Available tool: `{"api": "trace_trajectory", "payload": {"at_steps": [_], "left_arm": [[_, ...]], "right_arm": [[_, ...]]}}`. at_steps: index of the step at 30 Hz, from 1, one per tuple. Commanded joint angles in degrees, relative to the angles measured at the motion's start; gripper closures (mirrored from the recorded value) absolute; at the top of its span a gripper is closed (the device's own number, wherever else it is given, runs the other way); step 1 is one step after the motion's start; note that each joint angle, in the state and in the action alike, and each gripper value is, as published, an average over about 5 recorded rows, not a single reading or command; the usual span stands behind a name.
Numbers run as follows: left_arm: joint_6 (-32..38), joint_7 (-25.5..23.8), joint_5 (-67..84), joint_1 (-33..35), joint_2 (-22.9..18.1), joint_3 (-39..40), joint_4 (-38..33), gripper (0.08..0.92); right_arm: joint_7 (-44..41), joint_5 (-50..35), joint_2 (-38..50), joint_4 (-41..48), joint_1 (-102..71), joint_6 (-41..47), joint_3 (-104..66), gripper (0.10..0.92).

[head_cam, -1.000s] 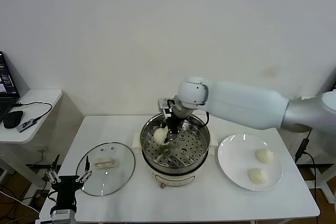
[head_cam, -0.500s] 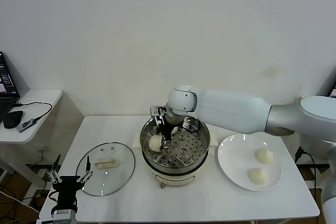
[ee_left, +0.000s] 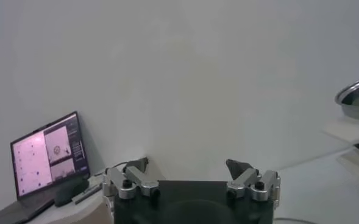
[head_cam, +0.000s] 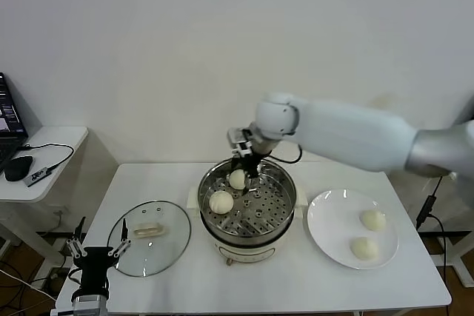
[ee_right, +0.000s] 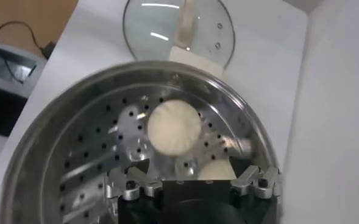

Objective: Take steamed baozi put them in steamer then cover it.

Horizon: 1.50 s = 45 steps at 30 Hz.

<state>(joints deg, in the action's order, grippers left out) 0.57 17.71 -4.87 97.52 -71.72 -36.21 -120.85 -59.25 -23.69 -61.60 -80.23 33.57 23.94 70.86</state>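
Observation:
The steamer stands mid-table, its perforated tray holding two baozi: one at the left, one toward the back. My right gripper hangs open just above the back one, holding nothing. In the right wrist view the left baozi lies on the tray ahead of the open right gripper, and the other baozi peeks out beneath it. Two more baozi sit on the white plate. My left gripper is parked open off the table's front-left corner.
The glass lid lies flat on the table to the left of the steamer. A side table with a laptop and a mouse stands far left. A wall is close behind.
My right gripper opened and let a baozi go onto the left of the tray, then lifted and drew toward the steamer's back rim. The left arm has not moved.

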Motion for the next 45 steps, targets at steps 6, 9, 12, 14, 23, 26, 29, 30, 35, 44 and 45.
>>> {"api": "trace_trajectory", "payload": {"at_steps": [6, 9, 12, 14, 23, 26, 29, 30, 35, 44, 45], "left_arm": [[0.33, -0.05, -0.03, 0.12, 0.49, 0.51, 0.48, 0.177], [0.51, -0.13, 0.11, 0.15, 0.95, 0.59, 0.87, 0.177], [0.48, -0.26, 0.30, 0.09, 1.43, 0.79, 1.12, 0.177], [0.44, -0.33, 0.32, -0.03, 1.58, 1.04, 1.22, 0.177], [0.35, -0.45, -0.21, -0.20, 1.33, 2.21, 1.63, 0.177], [0.40, -0.44, -0.37, -0.25, 1.19, 2.36, 1.72, 0.177], [0.37, -0.44, -0.49, -0.25, 1.00, 2.45, 1.81, 0.177], [0.37, -0.44, -0.53, -0.22, 0.93, 2.46, 1.84, 0.177], [0.40, -0.41, -0.75, 0.00, 0.76, 2.19, 1.84, 0.177], [0.63, -0.32, -0.93, 0.39, 0.47, 1.07, 2.23, 0.177], [0.67, -0.31, -0.97, 0.45, 0.45, 0.94, 2.27, 0.177]], "right_arm": [[-7.46, 10.58, 33.75, -15.97, 3.90, -9.53, -0.12, 0.203], [-8.25, 14.37, 39.01, -17.73, 1.26, -11.71, -0.16, 0.203], [-8.32, 18.00, 43.64, -19.26, -3.67, -13.20, -1.74, 0.203], [-8.22, 20.22, 46.47, -20.14, -8.39, -13.81, -4.29, 0.203], [-6.71, 27.95, 54.39, -21.69, -36.46, -14.65, -25.02, 0.203], [-5.72, 30.06, 54.84, -21.24, -45.32, -14.17, -32.02, 0.203], [-4.42, 31.96, 53.40, -19.94, -48.97, -13.51, -34.27, 0.203], [-3.92, 32.46, 52.58, -19.32, -49.78, -13.23, -34.62, 0.203], [-1.96, 33.85, 47.89, -16.43, -51.63, -12.37, -35.55, 0.203], [0.54, 35.60, 39.27, -9.84, -52.02, -11.41, -35.70, 0.203], [0.58, 35.78, 38.60, -9.11, -52.08, -11.35, -35.69, 0.203]]}}
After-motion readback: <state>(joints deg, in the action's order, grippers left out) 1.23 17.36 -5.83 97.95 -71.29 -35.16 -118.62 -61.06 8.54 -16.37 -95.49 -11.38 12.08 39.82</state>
